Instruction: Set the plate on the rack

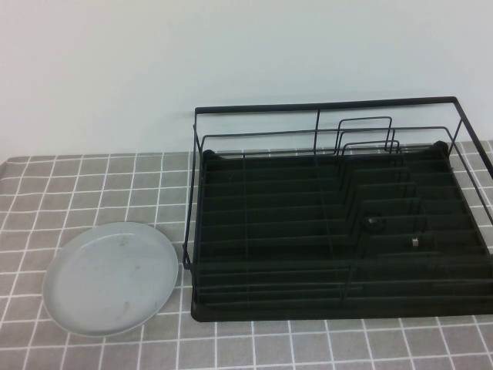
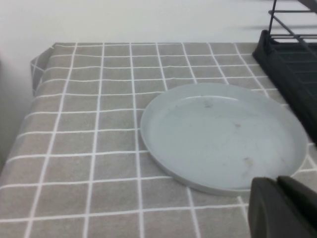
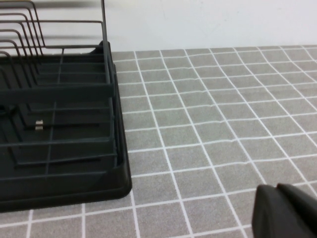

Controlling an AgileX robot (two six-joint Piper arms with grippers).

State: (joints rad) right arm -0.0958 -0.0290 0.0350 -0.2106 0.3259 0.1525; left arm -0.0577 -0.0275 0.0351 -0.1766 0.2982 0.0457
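From my raised camera, the plate (image 1: 110,279) lies flat on the tabletop (image 1: 92,185), toward its front left corner. The rack (image 1: 339,231) stands on the tabletop's right half, just beside the plate, its left side close to the plate's right rim but not touching. The rack's back rail runs along the tabletop's rear edge, against the wall. My left tool (image 2: 282,208) hangs near the plate's front rim. My right tool (image 3: 285,210) sits over bare tabletop beyond the rack's right front corner.
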